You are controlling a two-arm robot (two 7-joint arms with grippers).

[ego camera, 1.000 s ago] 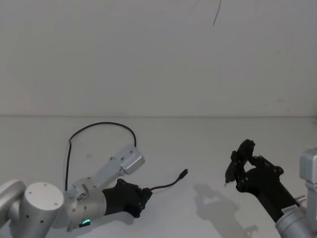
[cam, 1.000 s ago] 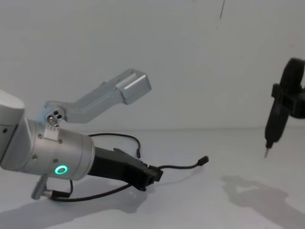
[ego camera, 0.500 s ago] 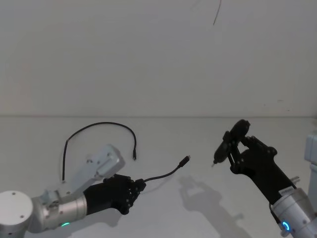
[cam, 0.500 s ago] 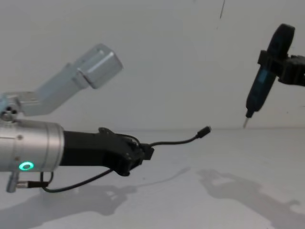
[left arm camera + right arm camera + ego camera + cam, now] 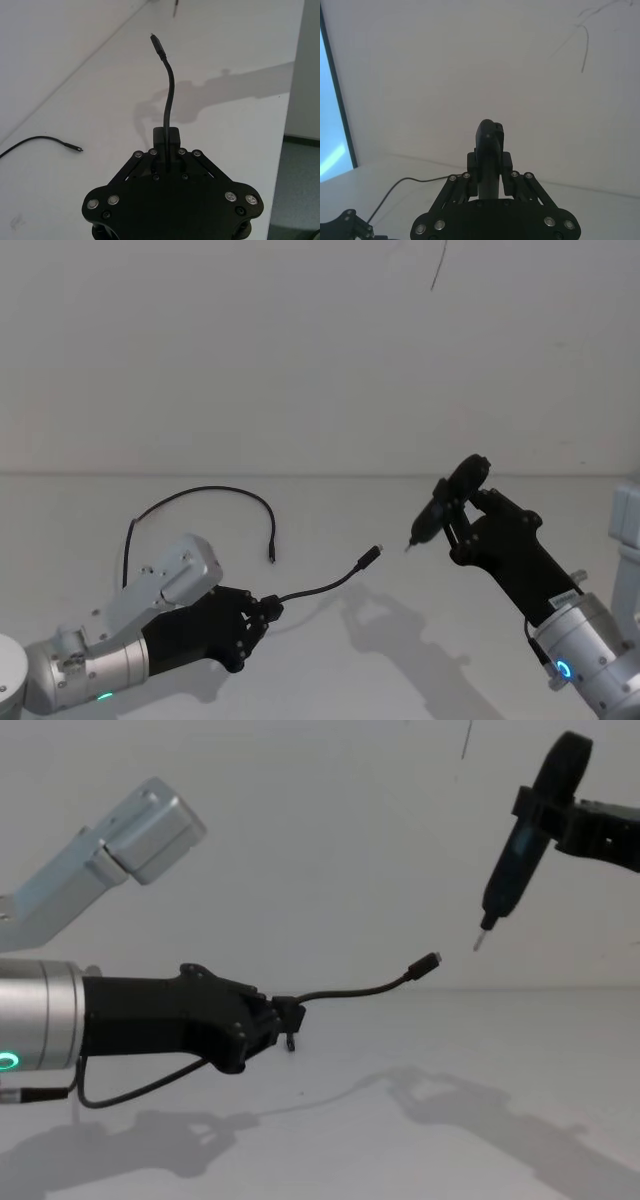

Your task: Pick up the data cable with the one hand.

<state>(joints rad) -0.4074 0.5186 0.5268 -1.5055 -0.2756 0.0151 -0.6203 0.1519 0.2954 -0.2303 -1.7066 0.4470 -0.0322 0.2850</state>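
The left gripper (image 5: 268, 606) reached forward and to the right, low over the white table (image 5: 400, 670), its arm lying nearly level, and its fingers were clamped on the data cable (image 5: 320, 589) a short way back from one plug. That free end arched up and forward into the air. The rest of the cord trailed in a loop on the table behind the arm, with the other plug lying flat. The right gripper (image 5: 458, 520) was raised higher, angled toward the left, and clenched on a slim black tool (image 5: 440, 505) whose metal tip hung near the lifted plug, apart from it. Bare tabletop lay open between and before both arms, up to the wall (image 5: 320, 360) at the far edge.
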